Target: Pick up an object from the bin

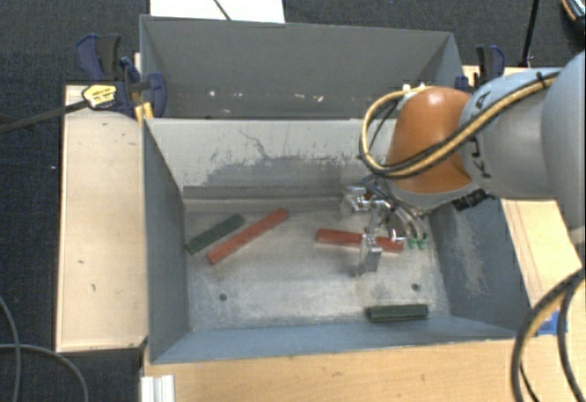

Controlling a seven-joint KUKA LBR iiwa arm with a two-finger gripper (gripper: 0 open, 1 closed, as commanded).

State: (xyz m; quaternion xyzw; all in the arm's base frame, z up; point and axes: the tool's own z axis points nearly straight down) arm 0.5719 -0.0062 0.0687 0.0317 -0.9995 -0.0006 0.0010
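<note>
My gripper (371, 255) is low in the right half of the bin, its fingers down at a flat red bar (337, 237) that lies across the floor there. The bar's right end passes under the fingers. A dark green bar (397, 311) lies near the front wall, just below the gripper.
At the left of the bin a longer red bar (247, 236) lies slantwise, with a dark green bar (214, 233) beside it on its left. The arm with its orange cover and cables hangs over the bin's right side.
</note>
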